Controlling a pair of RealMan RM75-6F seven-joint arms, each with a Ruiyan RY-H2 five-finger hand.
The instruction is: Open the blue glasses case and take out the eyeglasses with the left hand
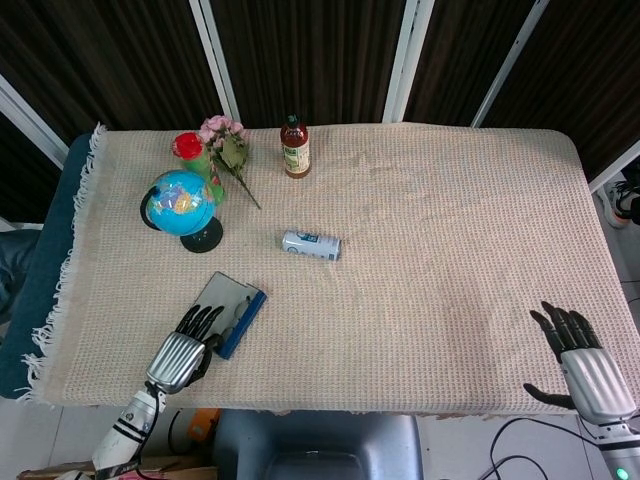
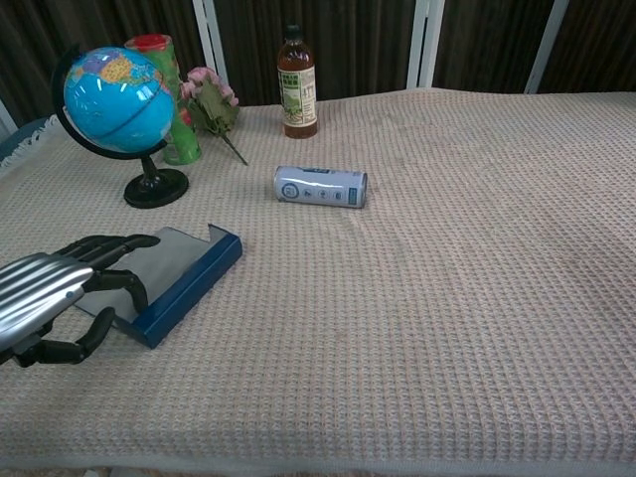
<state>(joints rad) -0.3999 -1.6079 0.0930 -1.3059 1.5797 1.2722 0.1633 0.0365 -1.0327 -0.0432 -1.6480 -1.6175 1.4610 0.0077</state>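
At the tabletop's (image 1: 420,230) near-left corner, the case (image 1: 232,312) looks open but the glasses are not yet out.

Head view: the left robot hand (image 1: 186,350) lies at the case's near end, fingers extended over its lining and holding nothing I can see; the right robot hand (image 1: 585,368) rests spread at the near-right edge.
Chest view: the left robot hand (image 2: 55,288) covers the grey lining, so next it likely needs to find and pinch the glasses, which are hidden here.

glasses case (image 1: 229,311): 1 | globe (image 1: 180,199): 1 | bottle (image 1: 294,147): 1 | can (image 1: 310,245): 1 | flower sprig (image 1: 228,148): 1 | hands: 2
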